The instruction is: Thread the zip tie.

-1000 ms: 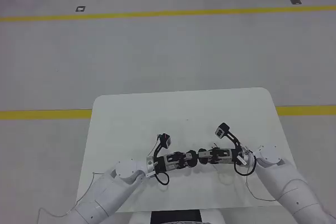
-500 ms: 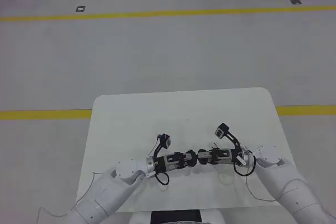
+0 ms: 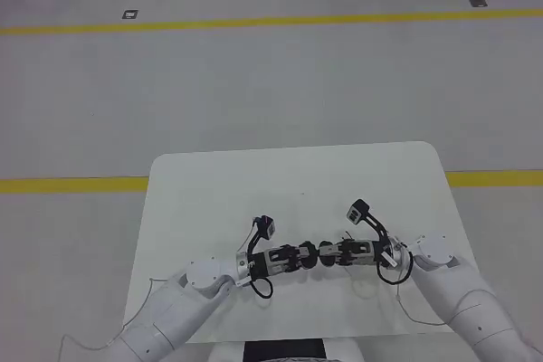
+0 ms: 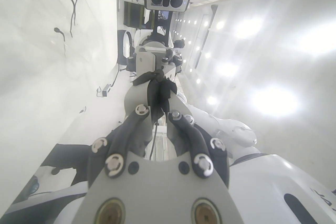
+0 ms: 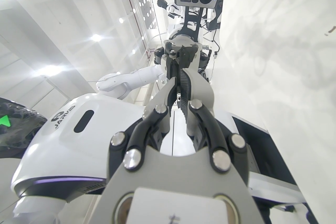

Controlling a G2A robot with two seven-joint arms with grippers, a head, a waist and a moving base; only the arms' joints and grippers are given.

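Well above the front middle of the white table point(image 3: 208, 190), my left gripper point(image 3: 308, 254) and right gripper point(image 3: 325, 253) meet tip to tip. In the left wrist view the left gripper point(image 4: 157, 82) is shut, its black-wrapped tips pinched together right against the other arm's hand. In the right wrist view the right gripper point(image 5: 178, 72) is shut too, and the left gripper point(image 5: 181, 54) faces it nose to nose. Whether a zip tie sits in either pinch I cannot tell. Thin black zip ties point(image 4: 73, 7) lie loose on the table farther off.
Each arm's wrist camera point(image 3: 263, 223) point(image 3: 357, 212) sticks up beside the meeting point. A small dark speck point(image 3: 300, 193) lies on the table behind the grippers. The table edge runs close in front of both arms.
The left wrist has shifted very slightly; the left gripper has closed the last bit, the right stays shut, and both stay tip to tip in the same place.
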